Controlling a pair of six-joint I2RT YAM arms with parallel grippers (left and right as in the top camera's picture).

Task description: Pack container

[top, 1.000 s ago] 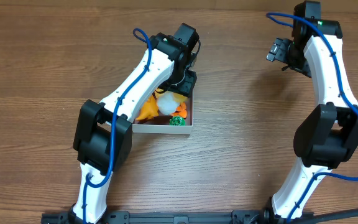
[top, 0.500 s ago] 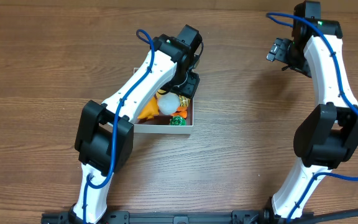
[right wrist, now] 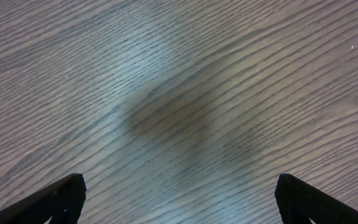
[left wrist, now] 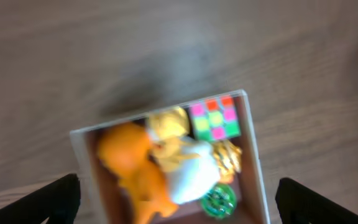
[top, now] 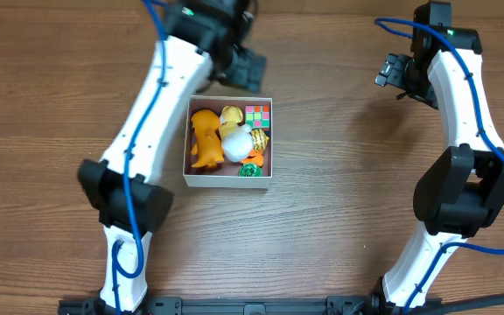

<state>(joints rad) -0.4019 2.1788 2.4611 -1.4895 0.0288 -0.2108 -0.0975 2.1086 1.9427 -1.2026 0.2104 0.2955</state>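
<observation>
**A:** Overhead: the container sits centre-left on the counter, toys heaped. The white toy rides high and could tumble out.

**B:** Left wrist: my left end effector hangs spread above it. I think a descent might clip a wall.

**A:** Right wrist: my right end effector is spread, far right, over bare wood.

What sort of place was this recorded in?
Most likely a robot lab or data-collection bench rather than a home. A left arm and a right arm stand at a wood-grain table, and the only prop is a white-walled container of small toys.
</observation>
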